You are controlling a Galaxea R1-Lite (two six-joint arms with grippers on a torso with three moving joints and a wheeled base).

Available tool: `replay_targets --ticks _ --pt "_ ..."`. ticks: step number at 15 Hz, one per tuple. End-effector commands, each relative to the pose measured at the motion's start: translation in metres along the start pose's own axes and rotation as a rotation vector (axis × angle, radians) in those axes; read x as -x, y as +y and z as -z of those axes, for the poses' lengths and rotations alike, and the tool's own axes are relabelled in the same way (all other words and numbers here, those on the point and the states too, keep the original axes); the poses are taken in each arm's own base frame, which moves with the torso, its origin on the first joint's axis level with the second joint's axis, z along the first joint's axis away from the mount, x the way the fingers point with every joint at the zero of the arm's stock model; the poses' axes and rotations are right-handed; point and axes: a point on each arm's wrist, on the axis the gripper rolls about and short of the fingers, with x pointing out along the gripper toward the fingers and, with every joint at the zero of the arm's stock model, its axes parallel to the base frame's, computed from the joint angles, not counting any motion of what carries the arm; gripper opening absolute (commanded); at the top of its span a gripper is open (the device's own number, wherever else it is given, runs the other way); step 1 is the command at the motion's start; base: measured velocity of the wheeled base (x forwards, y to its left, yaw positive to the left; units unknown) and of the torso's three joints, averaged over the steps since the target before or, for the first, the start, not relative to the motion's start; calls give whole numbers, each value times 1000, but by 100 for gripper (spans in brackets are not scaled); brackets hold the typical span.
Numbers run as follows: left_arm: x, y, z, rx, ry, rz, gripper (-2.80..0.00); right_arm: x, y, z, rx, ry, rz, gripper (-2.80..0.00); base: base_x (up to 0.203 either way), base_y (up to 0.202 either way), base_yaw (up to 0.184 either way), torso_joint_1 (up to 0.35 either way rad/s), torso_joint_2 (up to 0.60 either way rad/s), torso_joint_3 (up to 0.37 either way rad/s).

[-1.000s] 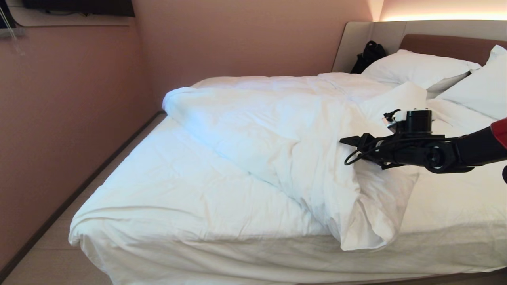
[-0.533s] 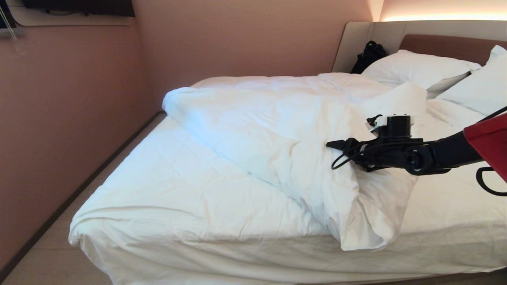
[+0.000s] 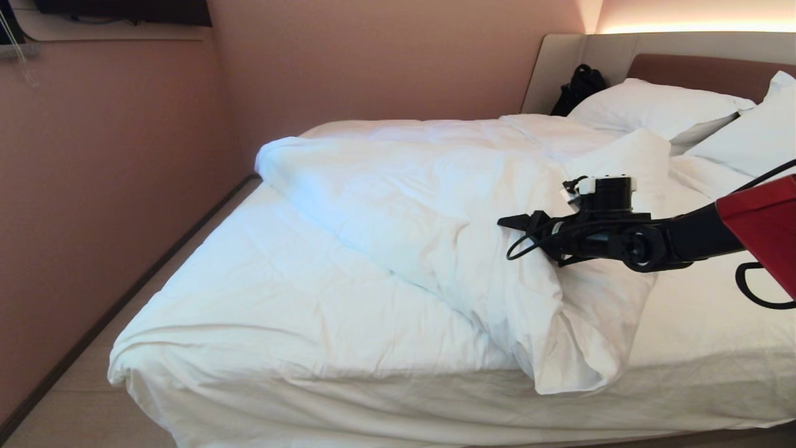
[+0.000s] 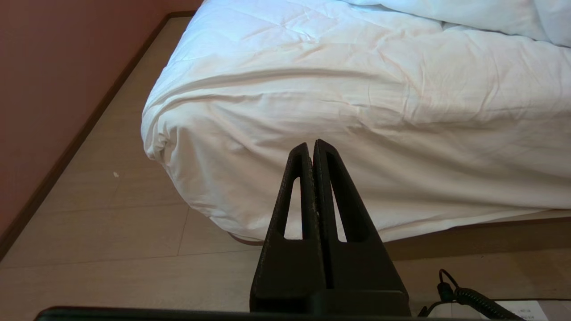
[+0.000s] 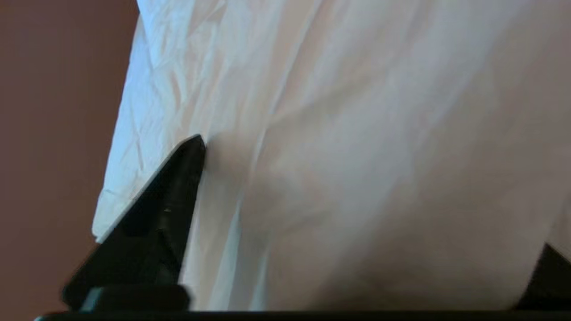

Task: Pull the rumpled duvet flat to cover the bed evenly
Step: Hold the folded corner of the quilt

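The duvet [image 3: 435, 205] is seen lying in a thick rumpled fold that runs slantwise across the bed [image 3: 280, 298], from the far left part of the mattress down to the near edge, where one corner of it hangs a little over the side. The near left part of the bed is covered only by a flatter, wrinkled white layer. Two pillows [image 3: 653, 106] are placed at the headboard [image 3: 703, 68], and a dark bag [image 3: 581, 84] is seen in the corner beside them. The right pincer [image 3: 516, 221] is held out level from the right side, above the folded duvet and close to its top surface. In the right wrist view its fingers [image 5: 178, 187] are spread wide apart, one at each edge of the picture, with the white cloth of the duvet between them; whether the cloth is touched cannot be told. Nothing is clamped by it. The left pincer [image 4: 312, 149] is parked low, in front of the near corner of the bed and above the floor [image 4: 111, 223], with its two fingers pressed together and nothing between them.
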Motion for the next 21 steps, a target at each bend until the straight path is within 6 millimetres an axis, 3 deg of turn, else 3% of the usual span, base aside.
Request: replay_targets --ticks 1,13,16,21 --pt "0 0 0 0 0 1 -280 1 2 -1 -2 2 -14 -280 0 0 0 0 0 0" --pt "0 0 0 0 0 1 -280 12 10 -6 -1 -17 -19 -280 0 0 0 0 0 0" --pt "0 0 0 0 0 1 -280 22 21 -8 8 -25 -37 -280 0 0 0 0 0 0" --pt "0 0 0 0 0 1 -280 42 70 3 17 -5 -126 -280 0 0 0 0 0 0"
